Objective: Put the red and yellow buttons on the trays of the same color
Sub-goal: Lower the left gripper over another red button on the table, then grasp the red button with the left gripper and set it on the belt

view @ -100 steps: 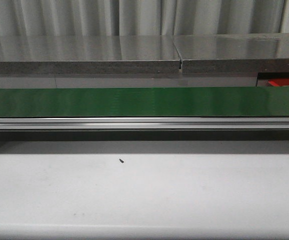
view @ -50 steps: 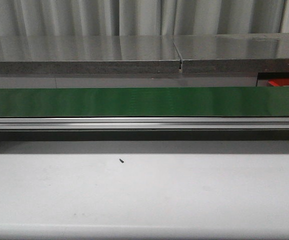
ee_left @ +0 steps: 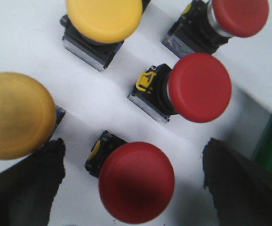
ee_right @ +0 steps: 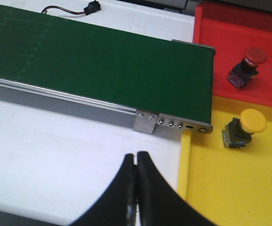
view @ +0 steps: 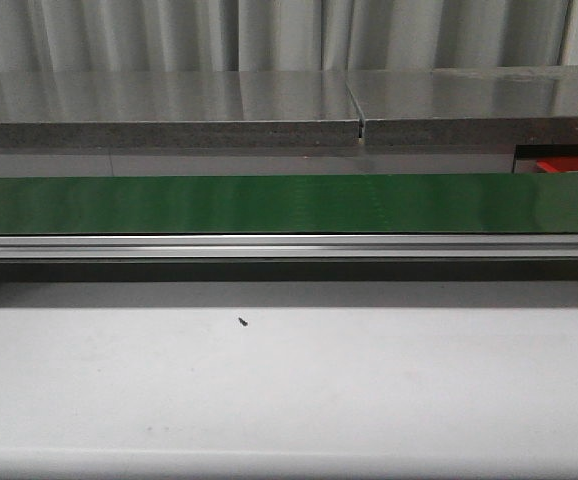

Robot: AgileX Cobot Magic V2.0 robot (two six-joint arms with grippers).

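Buttons are absent from the front view's green belt [view: 289, 203]; my left claw [ee_left: 136, 188] hangs spread over a red button [ee_left: 136, 181], while my right claw [ee_right: 136, 188], pressed together, sits near the yellow tray [ee_right: 230, 188].

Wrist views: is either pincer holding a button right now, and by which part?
Neither. The left pincer is open over a red button, not gripping it. The right pincer is shut on nothing.
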